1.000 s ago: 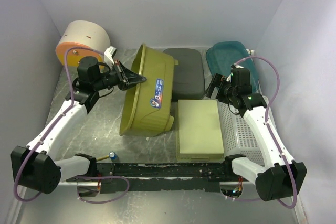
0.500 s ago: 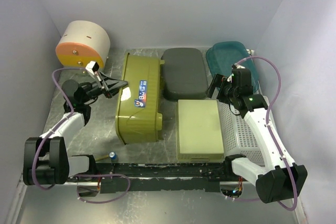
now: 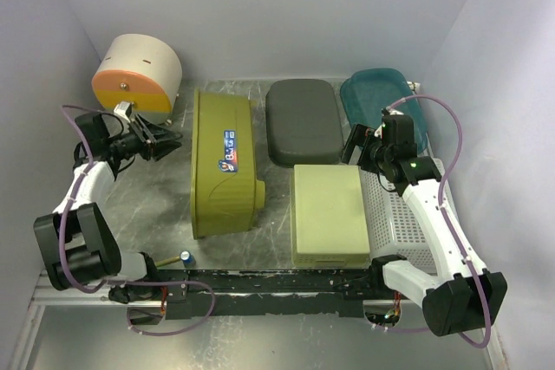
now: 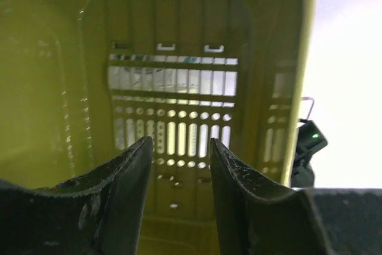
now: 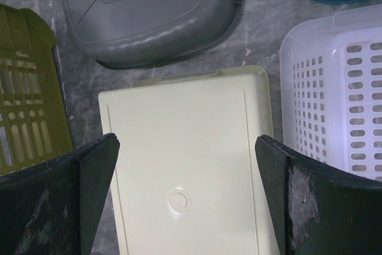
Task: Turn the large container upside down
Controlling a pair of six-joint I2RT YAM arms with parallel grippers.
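The large olive-green container [image 3: 224, 162] lies on its side left of the table's middle, its open mouth facing left and a blue label on the wall that faces up. My left gripper [image 3: 166, 139] is open and empty, a short way left of the mouth and not touching it. The left wrist view looks into the container and shows its slotted bottom [image 4: 170, 106] between my open fingertips [image 4: 143, 147]. My right gripper [image 3: 355, 143] is wide open and empty above the pale green tray [image 5: 185, 165]. The container's slotted bottom shows at the left edge of the right wrist view [image 5: 27, 111].
A cream and orange drum [image 3: 136, 71] stands at the back left. A grey upturned tub [image 3: 301, 119], a teal bin [image 3: 381, 97], the pale green tray [image 3: 328, 214] and a white perforated basket [image 3: 395, 214] fill the right half. A small blue cylinder [image 3: 186, 257] lies by the front rail.
The left gripper let go of the container's rim and drew back to the left. The container went from tilted up to resting on its side. The right arm has not moved.
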